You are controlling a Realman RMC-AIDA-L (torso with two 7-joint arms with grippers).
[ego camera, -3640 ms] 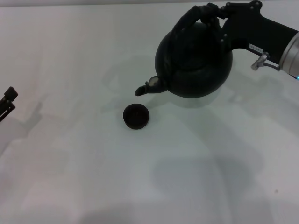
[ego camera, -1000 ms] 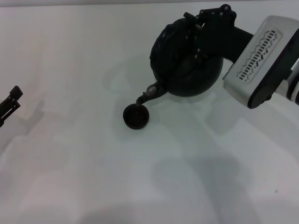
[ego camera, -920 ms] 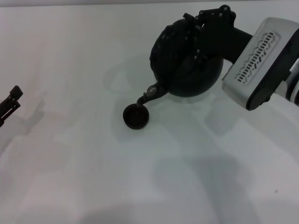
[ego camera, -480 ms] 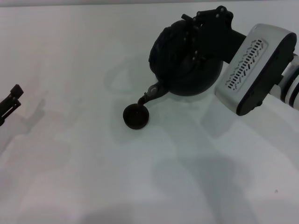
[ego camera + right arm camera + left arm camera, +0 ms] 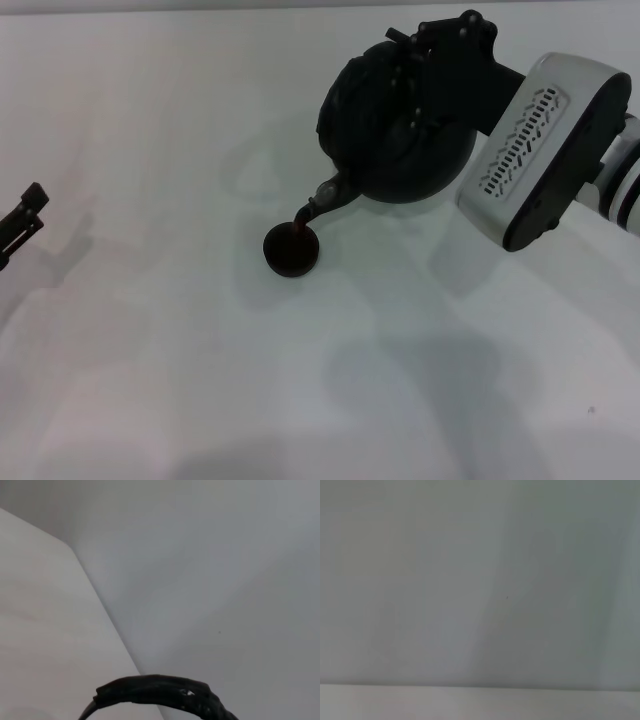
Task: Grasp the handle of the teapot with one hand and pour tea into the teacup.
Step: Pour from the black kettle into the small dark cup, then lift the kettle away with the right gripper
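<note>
While the teacup stands upright on the white table, nearest of the task items, the teapot hangs tilted just behind it and to its right, spout lowered over the cup rim. My right gripper is clamped around the handle at the far top of the pot; the wrist view shows only a dark ribbed arc. My left gripper sits parked well to the left of the cup; whether its fingers are spread, I cannot tell.
</note>
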